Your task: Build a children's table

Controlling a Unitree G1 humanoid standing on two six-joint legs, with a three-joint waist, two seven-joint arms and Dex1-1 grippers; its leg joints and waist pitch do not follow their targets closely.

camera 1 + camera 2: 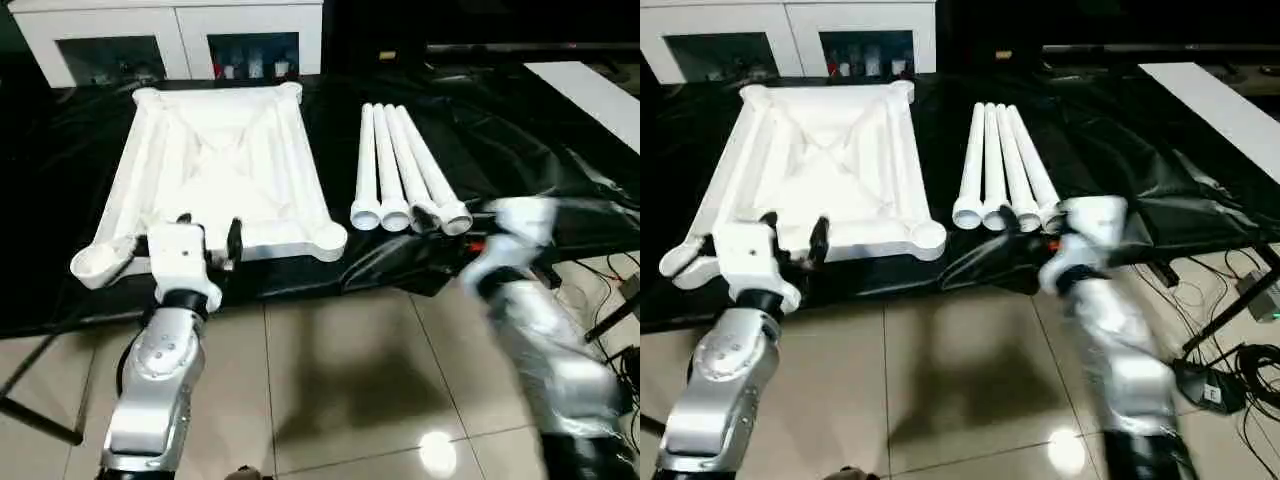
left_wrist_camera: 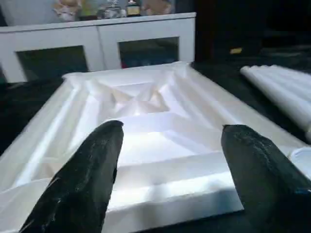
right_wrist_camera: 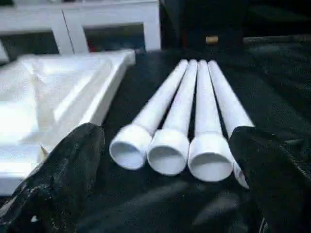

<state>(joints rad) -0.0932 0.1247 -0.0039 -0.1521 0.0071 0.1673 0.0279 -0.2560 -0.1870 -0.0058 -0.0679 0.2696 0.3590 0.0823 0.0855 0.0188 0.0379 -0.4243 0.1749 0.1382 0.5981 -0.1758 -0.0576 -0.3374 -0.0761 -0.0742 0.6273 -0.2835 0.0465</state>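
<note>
The tabletop (image 1: 220,180) lies underside up on the black-covered counter (image 1: 480,140), its round corner sockets facing up; the four legs (image 1: 400,170) lie side by side just to its right, wide ends toward the robot. Hollow plastic tubes like these are probably light, stiff and somewhat slick, so a grip near the wide end should hold best. The right hand (image 3: 165,170), released and empty, hovers just short of those ends. The left hand (image 2: 170,160), also released, sits at the tabletop's near edge.
</note>
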